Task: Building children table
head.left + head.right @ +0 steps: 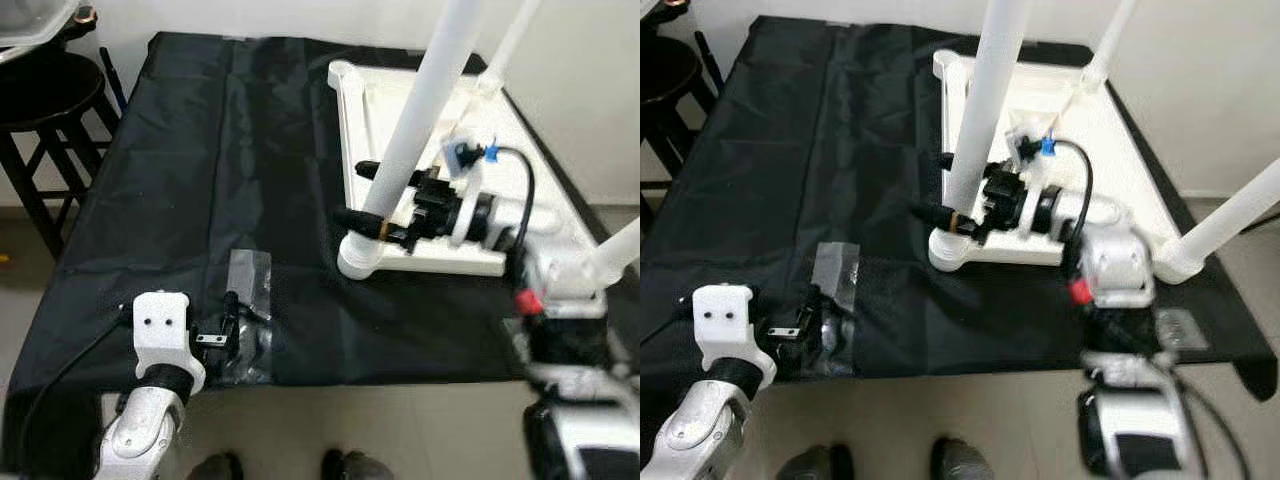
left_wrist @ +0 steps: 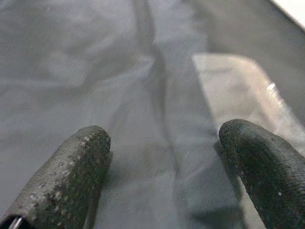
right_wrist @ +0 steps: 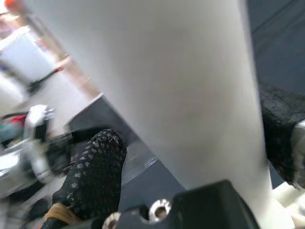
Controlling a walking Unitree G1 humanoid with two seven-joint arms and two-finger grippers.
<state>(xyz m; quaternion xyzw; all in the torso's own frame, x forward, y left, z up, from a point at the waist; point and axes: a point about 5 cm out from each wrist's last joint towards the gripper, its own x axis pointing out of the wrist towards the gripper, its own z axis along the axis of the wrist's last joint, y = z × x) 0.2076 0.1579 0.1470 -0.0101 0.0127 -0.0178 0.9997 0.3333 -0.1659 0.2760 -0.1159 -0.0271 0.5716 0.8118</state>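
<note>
At the near edge of the desk [image 1: 120,200], which is draped in black cloth, the left gripper [image 1: 232,318] hovers low over a clear plastic bag [image 1: 247,300] lying flat on the cloth, its two black fingers [image 2: 71,176] spread apart with nothing between them. Below that edge, on the floor, the toes of a pair of dark shoes [image 1: 285,467] show. Beyond the bag and toward the robot's right lies the white children's table [image 1: 440,130], turned upside down on the desk with its legs pointing upward. The right gripper [image 1: 362,198] reaches to the table's nearest corner and is open around the base of the white leg [image 1: 415,130] standing there, one finger on each side of the tube. Other legs rise at the table's two right corners. Off the desk's far left corner stands a dark wooden stool [image 1: 45,110].
</note>
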